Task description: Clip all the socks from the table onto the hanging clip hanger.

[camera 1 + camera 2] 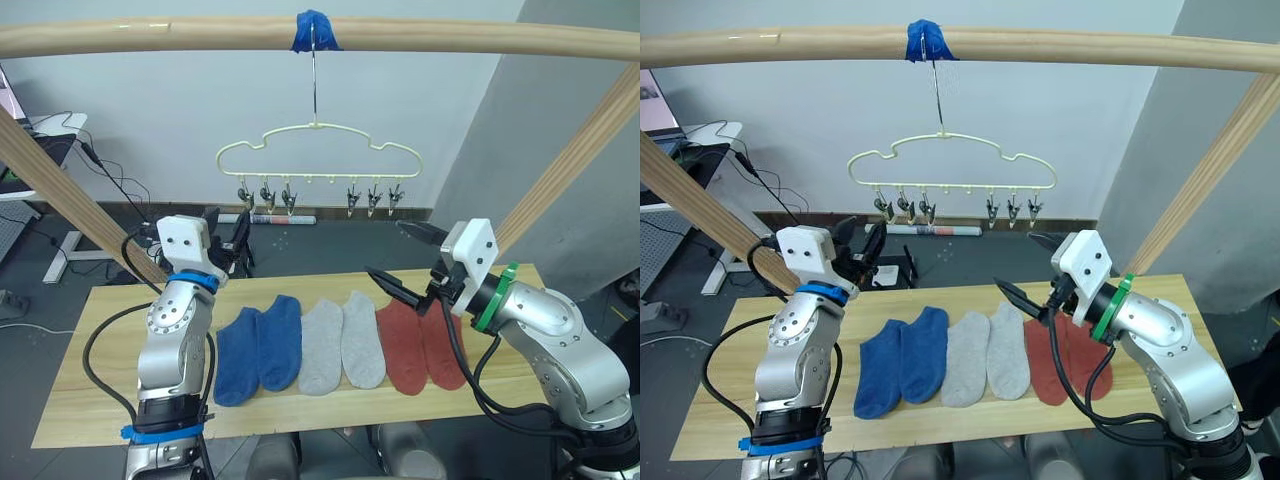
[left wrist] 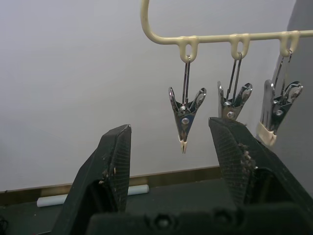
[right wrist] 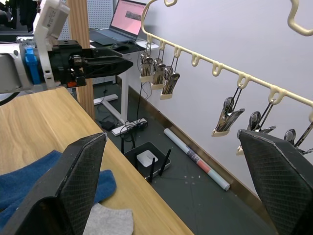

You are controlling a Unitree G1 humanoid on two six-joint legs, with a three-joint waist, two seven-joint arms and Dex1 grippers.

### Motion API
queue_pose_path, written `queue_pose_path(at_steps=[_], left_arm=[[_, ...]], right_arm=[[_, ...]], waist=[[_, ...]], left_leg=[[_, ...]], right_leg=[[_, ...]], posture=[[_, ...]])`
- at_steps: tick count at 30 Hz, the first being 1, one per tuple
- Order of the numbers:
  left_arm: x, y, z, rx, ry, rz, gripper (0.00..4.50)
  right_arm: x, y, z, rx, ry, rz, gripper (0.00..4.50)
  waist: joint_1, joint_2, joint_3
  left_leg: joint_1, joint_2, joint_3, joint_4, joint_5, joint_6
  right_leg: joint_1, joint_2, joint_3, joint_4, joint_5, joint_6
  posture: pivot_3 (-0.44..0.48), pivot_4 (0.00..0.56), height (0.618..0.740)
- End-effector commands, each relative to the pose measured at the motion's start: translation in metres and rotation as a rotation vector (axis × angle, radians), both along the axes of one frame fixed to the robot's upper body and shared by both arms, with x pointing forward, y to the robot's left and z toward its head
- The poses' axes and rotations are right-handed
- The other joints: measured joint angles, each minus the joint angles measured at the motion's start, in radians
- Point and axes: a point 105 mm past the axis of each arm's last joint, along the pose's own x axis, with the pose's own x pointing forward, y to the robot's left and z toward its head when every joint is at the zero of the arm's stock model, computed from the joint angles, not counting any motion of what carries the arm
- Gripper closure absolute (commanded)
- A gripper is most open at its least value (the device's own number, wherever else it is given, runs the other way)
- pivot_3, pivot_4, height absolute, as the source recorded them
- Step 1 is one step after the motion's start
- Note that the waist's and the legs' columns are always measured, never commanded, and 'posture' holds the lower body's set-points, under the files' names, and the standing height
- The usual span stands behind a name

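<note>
Several socks lie in a row on the table [image 1: 95, 395]: a blue pair [image 1: 258, 345], a light grey pair [image 1: 340, 345] and a rust red pair [image 1: 420, 350]. The pale yellow clip hanger [image 1: 318, 152] hangs above and behind them, all its metal clips [image 2: 186, 115] empty. My left gripper [image 1: 237, 240] is open and raised over the table's far left edge, pointing at the hanger's left clips. Open as well, my right gripper [image 1: 405, 258] hovers well above the red socks' toe end. Neither holds anything.
A thick wooden pole frame [image 1: 450, 38] carries the hanger's hook under blue tape [image 1: 316, 30], with slanted poles [image 1: 60, 195] at both sides of the table. A desk with a laptop [image 3: 129, 17] stands far left. On the floor behind lie a router [image 3: 149, 159] and a tube [image 3: 195, 159].
</note>
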Motion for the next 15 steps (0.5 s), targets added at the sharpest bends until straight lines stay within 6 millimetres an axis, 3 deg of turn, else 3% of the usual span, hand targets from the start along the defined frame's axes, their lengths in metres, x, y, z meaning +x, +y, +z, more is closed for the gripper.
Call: queue_pose_path(at_steps=[1,7,15], left_arm=[[0.006,-0.007,0.011,0.002,-0.050,-0.017,1.74],[0.017,-0.013,0.016,-0.007,-0.081,-0.023,1.74],[0.019,-0.016,0.033,-0.017,-0.169,0.009,1.74]], right_arm=[[-0.007,0.007,0.016,0.020,-0.062,0.037,0.00],[-0.008,0.011,0.019,0.024,-0.071,0.051,0.00],[-0.009,0.013,0.019,0.016,-0.067,0.070,0.00]], waist=[[0.000,0.000,0.000],[0.000,0.000,0.000],[-0.001,0.000,0.000]], left_leg=[[-0.001,0.000,0.000,0.000,0.000,0.000],[-0.015,0.000,-0.001,0.001,0.000,0.000],[-0.019,0.000,-0.002,0.001,0.000,0.000]], right_leg=[[0.000,0.000,0.000,-0.001,0.000,0.000],[-0.015,0.000,-0.001,0.000,0.004,-0.004],[-0.017,-0.001,-0.002,-0.001,0.004,-0.004]], posture=[[-0.227,0.243,0.740],[-0.242,0.243,0.740],[-0.253,0.242,0.740]])
